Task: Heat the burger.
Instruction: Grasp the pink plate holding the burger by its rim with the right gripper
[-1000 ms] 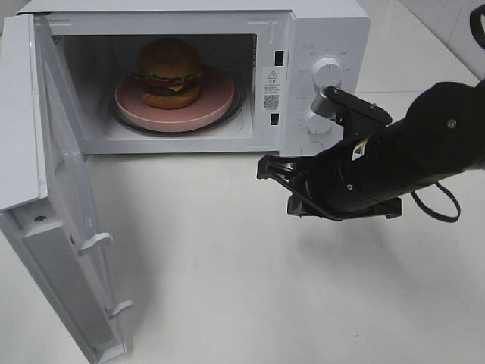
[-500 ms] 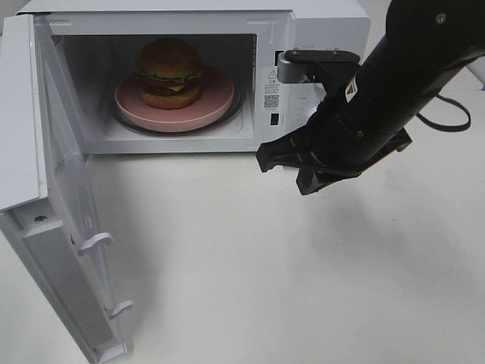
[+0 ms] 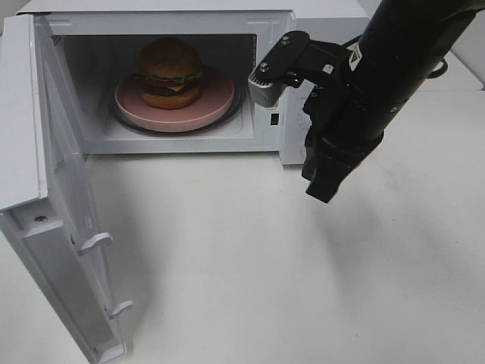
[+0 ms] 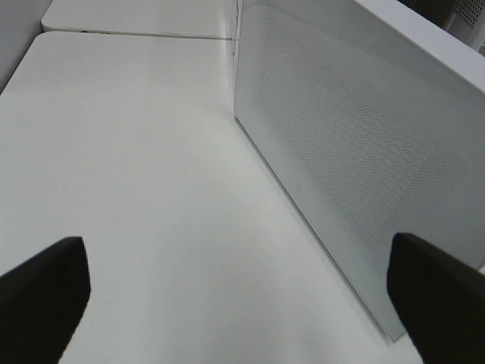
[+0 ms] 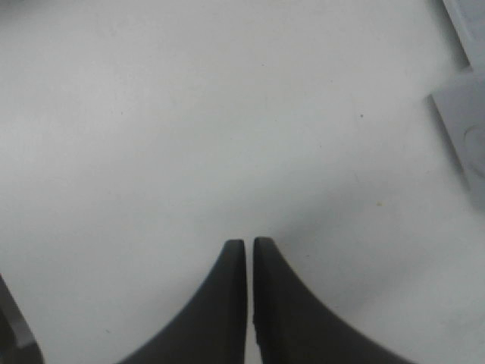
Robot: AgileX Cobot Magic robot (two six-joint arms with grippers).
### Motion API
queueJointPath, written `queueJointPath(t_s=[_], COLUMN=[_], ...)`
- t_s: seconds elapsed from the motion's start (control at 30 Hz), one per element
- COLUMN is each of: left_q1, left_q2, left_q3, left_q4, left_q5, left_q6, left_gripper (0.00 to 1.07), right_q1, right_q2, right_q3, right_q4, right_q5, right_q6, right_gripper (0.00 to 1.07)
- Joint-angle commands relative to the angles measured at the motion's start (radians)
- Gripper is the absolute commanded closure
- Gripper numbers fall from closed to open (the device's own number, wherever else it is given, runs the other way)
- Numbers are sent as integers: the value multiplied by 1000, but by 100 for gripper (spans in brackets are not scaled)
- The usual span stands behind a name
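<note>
Inside the microwave (image 3: 189,19) the burger (image 3: 169,72) sits plated, so your right gripper (image 3: 320,189) hangs closed and empty, your left gripper (image 4: 241,296) spread wide by the open door (image 4: 356,174)

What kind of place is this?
Likely a robot test bench, not a home kitchen: an open microwave on a white table, a burger on a pink plate inside, a black robot arm alongside.

A white table (image 3: 227,258) carries 1 white microwave (image 3: 182,144), its door (image 3: 64,197) open
</note>
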Motion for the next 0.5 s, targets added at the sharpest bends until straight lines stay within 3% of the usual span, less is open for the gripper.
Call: queueJointPath(t_s=[0.03,0.2,0.5], left_q1=[3,3,3], left_q2=[-14,-14,-14], left_q3=[2,2,2], left_q4=[-5,-5,-5], left_q5=[1,1,1], left_q6=[0,0,0], left_gripper=[6,6,6], right_q1=[-7,-4,-4], right_q2=[-5,-5,-5], right_q3=[-9,-9,-9], right_q4=[-13,-41,-41], right_q5=[4,2,-46], right_q6=[-193,-550,-720], right_gripper=[99,97,95])
